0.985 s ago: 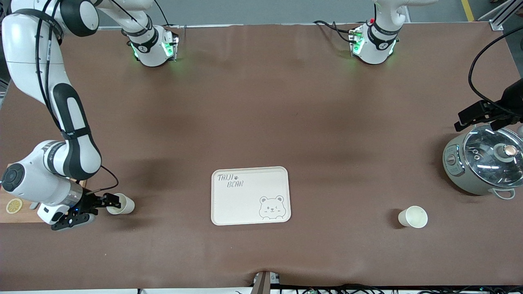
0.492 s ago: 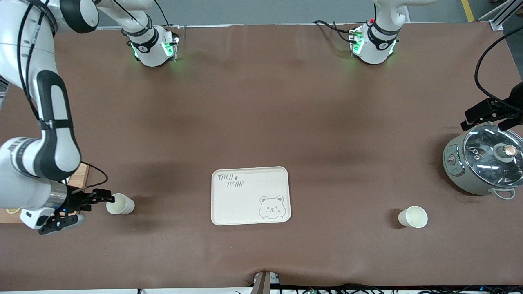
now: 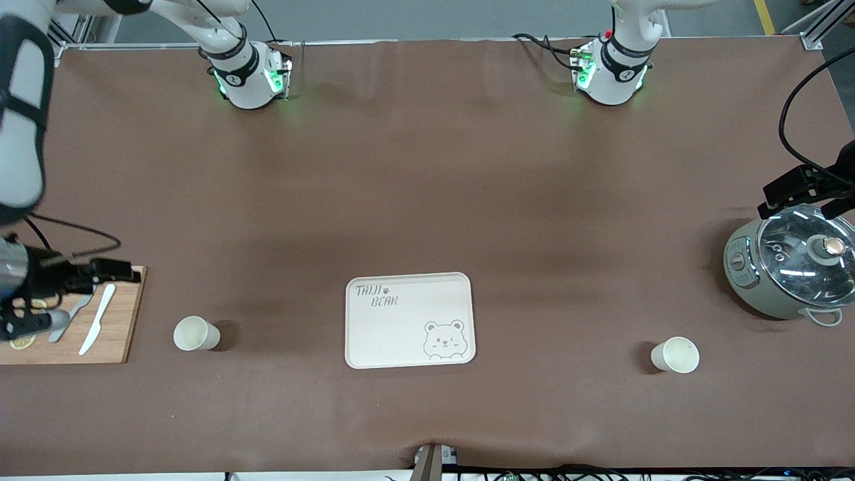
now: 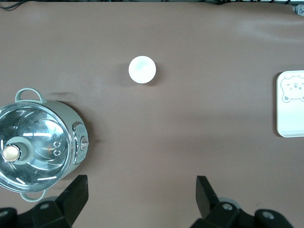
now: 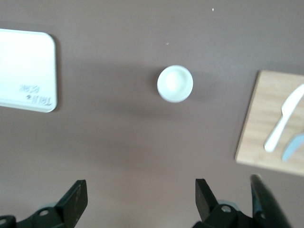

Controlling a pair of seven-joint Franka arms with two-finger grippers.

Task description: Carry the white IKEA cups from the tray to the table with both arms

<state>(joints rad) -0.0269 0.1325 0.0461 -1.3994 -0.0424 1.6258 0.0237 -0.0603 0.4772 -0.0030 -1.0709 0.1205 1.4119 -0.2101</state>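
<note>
One white cup (image 3: 196, 333) stands upright on the table between the wooden board and the bear tray (image 3: 409, 321). The other white cup (image 3: 675, 355) stands upright between the tray and the pot. My right gripper (image 3: 70, 296) is open and empty, up in the air over the board. In the right wrist view its open fingers (image 5: 140, 197) frame bare table, apart from the cup (image 5: 175, 83). My left gripper (image 3: 811, 197) is open and empty, up over the table beside the pot. In the left wrist view it (image 4: 141, 194) is well apart from its cup (image 4: 142, 69).
A wooden cutting board (image 3: 113, 334) with a white knife (image 3: 97, 319), a grey knife and a lemon slice lies at the right arm's end. A grey cooking pot (image 3: 791, 264) with a glass lid stands at the left arm's end. The tray shows in both wrist views (image 4: 290, 102) (image 5: 26, 71).
My right gripper has drawn away from the cup near the board and risen over the board; the cup stays standing. My left gripper has drifted slightly toward its end of the table.
</note>
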